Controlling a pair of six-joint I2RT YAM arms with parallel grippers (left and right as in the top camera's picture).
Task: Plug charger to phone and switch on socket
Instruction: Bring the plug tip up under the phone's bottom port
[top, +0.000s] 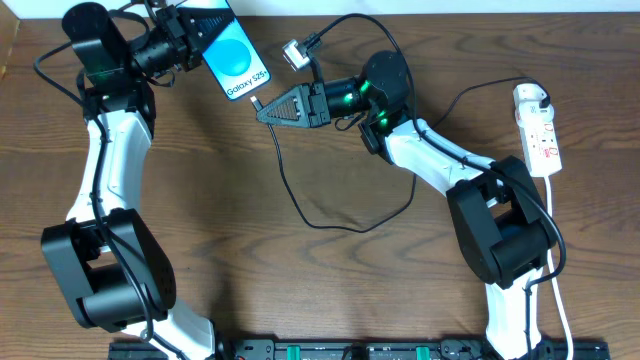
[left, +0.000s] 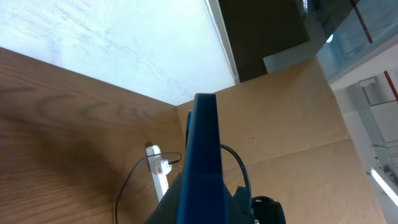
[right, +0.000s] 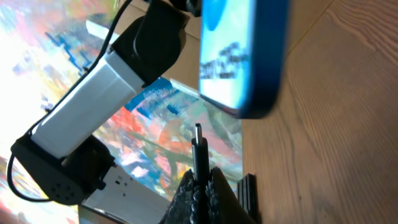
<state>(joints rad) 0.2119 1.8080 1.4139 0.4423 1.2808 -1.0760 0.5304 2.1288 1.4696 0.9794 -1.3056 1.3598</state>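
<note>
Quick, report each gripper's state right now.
Left gripper: closed, holding the phone.
Right gripper: closed, pinching the charger just behind its plug tip.

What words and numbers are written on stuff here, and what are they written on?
"Galaxy S25+": dark letters on the screen of the slim light-blue phone, clear in the overhead view.
The same words in the right wrist view: too blurred to read.
Red marks on the narrow white power strip: too small to read.
The thin black charger plug: no writing shows.
</note>
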